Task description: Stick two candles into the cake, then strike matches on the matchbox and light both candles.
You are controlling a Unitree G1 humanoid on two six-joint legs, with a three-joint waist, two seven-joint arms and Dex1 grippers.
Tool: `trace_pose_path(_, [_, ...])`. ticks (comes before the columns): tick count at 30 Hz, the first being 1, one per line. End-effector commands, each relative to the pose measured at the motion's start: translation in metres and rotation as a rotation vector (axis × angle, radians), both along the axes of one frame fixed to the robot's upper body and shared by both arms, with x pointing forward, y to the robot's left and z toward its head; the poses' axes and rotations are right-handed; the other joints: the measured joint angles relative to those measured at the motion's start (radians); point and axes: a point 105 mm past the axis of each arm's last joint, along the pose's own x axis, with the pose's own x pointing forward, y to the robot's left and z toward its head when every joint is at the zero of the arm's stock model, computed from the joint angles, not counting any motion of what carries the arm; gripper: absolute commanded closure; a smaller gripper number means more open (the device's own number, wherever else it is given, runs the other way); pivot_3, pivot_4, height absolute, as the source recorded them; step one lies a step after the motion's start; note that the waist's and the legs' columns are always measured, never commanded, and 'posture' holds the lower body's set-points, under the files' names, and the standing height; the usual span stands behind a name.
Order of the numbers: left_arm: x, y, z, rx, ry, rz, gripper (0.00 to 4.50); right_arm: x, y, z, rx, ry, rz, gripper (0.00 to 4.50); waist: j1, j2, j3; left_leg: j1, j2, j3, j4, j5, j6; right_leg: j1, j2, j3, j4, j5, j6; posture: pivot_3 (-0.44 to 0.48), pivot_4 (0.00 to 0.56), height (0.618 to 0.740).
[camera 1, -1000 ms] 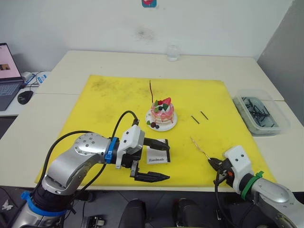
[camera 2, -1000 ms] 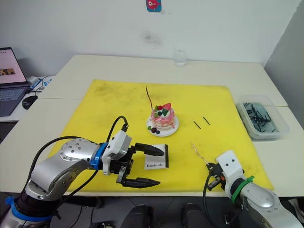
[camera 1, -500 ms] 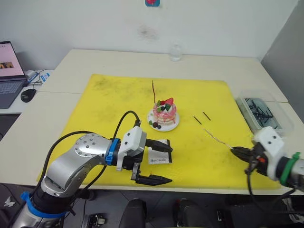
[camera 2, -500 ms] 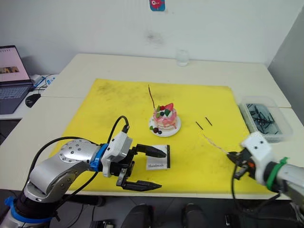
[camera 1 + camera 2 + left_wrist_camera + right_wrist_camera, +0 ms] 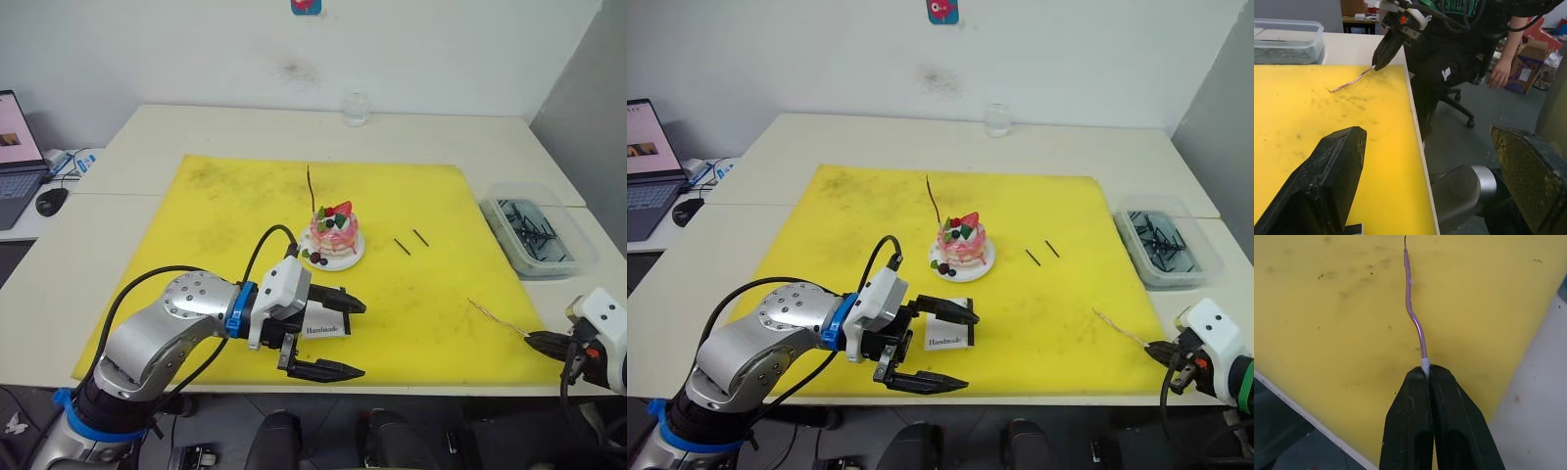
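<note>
Right wrist view: the right gripper is clamped on the second candle, its long axis running straight ahead; the cake lies well beyond, forward-left. The left gripper gapes around the matchbox.

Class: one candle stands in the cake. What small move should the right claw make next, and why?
Probably carry its candle toward the cake. The right claw pinches it by its pale end near the mat's right edge, away from the cake.

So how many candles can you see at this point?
2. One candle stands upright in the cake. The other candle is pinched at its pale end by the right gripper, over the yellow mat's near right corner.
</note>
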Motion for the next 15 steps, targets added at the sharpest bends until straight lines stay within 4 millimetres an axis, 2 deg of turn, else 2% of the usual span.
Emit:
trace_pose_path(1, [-0.002, -0.004, 0.005, -0.012, -0.034, -0.012, 0.0, 0.002, 0.001, 0.004, -0.021, -0.009, 0.003, 3.47, 0.0, 0.0, 0.0, 0.0, 0.0, 0.0, 0.0, 0.0, 0.0, 0.0, 0.0, 0.0, 0.0, 0.001, 0.001, 0.0, 0.15, 0.74])
trace_pose_path(5, [-0.003, -0.004, 0.005, -0.013, -0.036, -0.007, 0.0, 0.006, 0.0, 0.01, -0.026, -0.029, -0.005, 2.0, 0.0, 0.0, 0.0, 0.0, 0.0, 0.0, 0.0, 0.0, 0.0, 0.0, 0.0, 0.0, 0.0, 0.001, 0.002, 0.0, 0.15, 0.74])
trace_pose_path(8, [-0.002, -0.004, 0.004, -0.011, -0.042, 0.001, 0.0, 0.006, -0.002, 0.022, -0.052, -0.026, 0.015, 0.94, 0.0, 0.0, 0.0, 0.0, 0.0, 0.0, 0.0, 0.0, 0.0, 0.0, 0.0, 0.0, 0.0, 0.0, 0.0, 0.0, 0.15, 0.74])
trace_pose_path(15, [-0.002, -0.007, 0.001, -0.006, -0.075, 0.002, 0.0, 0.004, -0.003, 0.039, -0.212, 0.143, 0.091, 0.94, 0.002, 0.001, 0.001, 0.0, 0.0, 0.0, 0.0, 0.0, 0.0, 0.0, 0.0, 0.0, 0.0, 0.0, 0.0, 0.0, 0.15, 0.74])
